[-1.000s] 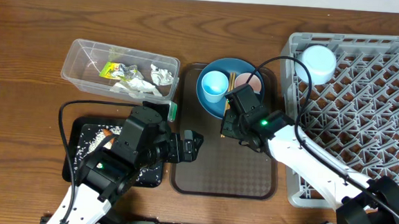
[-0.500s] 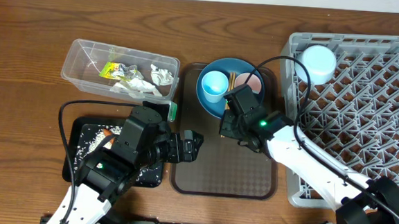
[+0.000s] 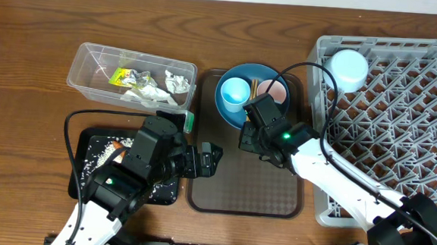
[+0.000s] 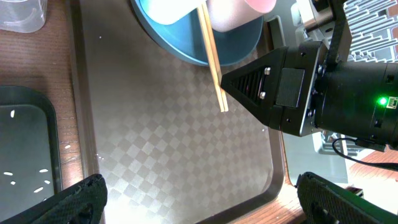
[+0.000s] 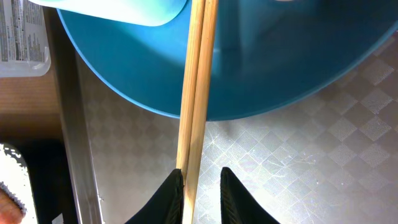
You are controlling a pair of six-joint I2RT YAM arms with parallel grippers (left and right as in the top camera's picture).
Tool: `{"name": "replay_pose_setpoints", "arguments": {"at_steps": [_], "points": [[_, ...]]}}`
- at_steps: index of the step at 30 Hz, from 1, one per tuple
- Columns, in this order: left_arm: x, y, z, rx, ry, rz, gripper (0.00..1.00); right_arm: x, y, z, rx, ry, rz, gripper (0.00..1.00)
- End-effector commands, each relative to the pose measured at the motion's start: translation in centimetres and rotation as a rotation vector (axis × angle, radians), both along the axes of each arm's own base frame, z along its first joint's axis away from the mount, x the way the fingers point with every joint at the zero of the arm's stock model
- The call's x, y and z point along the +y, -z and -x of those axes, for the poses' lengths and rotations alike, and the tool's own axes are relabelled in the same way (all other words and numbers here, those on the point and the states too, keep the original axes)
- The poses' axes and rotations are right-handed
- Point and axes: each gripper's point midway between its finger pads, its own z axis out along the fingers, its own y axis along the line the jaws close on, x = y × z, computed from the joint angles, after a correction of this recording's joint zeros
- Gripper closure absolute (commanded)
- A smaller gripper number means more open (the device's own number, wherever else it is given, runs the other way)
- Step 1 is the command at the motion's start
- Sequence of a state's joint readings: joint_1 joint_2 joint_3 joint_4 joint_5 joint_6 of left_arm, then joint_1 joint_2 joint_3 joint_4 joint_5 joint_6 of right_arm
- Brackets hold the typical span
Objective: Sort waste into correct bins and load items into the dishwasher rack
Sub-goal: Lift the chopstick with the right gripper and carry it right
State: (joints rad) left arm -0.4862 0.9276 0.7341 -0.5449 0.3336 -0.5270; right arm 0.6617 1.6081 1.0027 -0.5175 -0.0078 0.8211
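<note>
Wooden chopsticks (image 5: 196, 93) lie across the dark-blue plate (image 5: 280, 68), their end reaching out over the brown serving tray (image 5: 298, 155). My right gripper (image 5: 202, 177) is open only narrowly and straddles that end. The sticks rest against its left finger, with a gap to the right one. On the plate (image 3: 243, 113) stand a light-blue cup (image 3: 234, 91) and a pink cup (image 3: 275, 90). My left gripper (image 4: 214, 202) hangs wide open and empty over the tray. A pale bowl (image 3: 349, 68) sits in the grey rack (image 3: 401, 111).
The clear tub (image 3: 85, 61) at the back left holds foil, a yellow-green wrapper and tissue. The black tray (image 3: 86, 179) at the front left carries loose rice grains (image 3: 103, 150). My left arm lies over that tray's right side.
My right gripper has crept slightly left and nearer along the chopsticks. The left arm and everything else are unchanged.
</note>
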Motion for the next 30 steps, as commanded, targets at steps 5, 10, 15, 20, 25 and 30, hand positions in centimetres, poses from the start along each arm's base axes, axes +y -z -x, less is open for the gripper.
{"name": "replay_pose_setpoints", "arguments": {"at_steps": [5, 10, 15, 20, 25, 30], "points": [[0.16, -0.10, -0.18, -0.006, -0.007, -0.003, 0.00, -0.28, -0.24, 0.59, 0.012, 0.014, 0.007, 0.83], [0.16, -0.10, -0.18, -0.006, -0.008, -0.003, 0.00, -0.24, -0.26, 0.57, 0.010, 0.014, 0.005, 0.83], [0.16, -0.10, -0.18, -0.006, -0.008, -0.003, 0.00, -0.21, -0.29, 0.51, 0.008, 0.014, 0.003, 0.83], [0.16, -0.10, -0.18, -0.006, -0.008, -0.003, 0.00, -0.17, -0.32, 0.45, 0.007, 0.018, 0.000, 0.82], [0.16, -0.10, -0.18, -0.006, -0.007, -0.003, 0.00, 0.03, -0.33, 0.60, 0.010, 0.025, -0.005, 0.82], [0.16, -0.10, -0.18, -0.006, -0.007, -0.003, 0.00, 0.40, -0.46, 0.54, 0.001, 0.018, -0.014, 0.81]]}}
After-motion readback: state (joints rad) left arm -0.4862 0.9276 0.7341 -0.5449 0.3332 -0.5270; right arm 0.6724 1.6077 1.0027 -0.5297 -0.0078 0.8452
